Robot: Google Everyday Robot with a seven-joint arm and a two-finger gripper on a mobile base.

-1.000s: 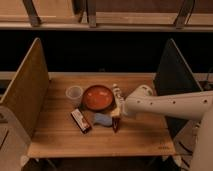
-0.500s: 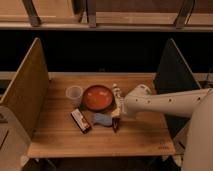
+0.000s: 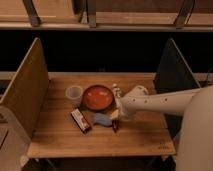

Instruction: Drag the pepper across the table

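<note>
Gripper (image 3: 116,116) at pepper (image 3: 115,126), wooden table (image 3: 60,141)

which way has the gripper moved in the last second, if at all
Down. The gripper has moved slightly lower beside the orange bowl, over the pepper.

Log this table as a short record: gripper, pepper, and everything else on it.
gripper: open, low over the front middle of the table, right above the pepper
pepper: lying on the table, right of the blue item; contact with the gripper unclear
table: wooden, with a panel at each side
bowl: orange, mid-table
cup: clear, left of the bowl
bottle: white, right of the bowl
bar: red and dark, front left of the bowl
blue item: between bar and pepper
</note>
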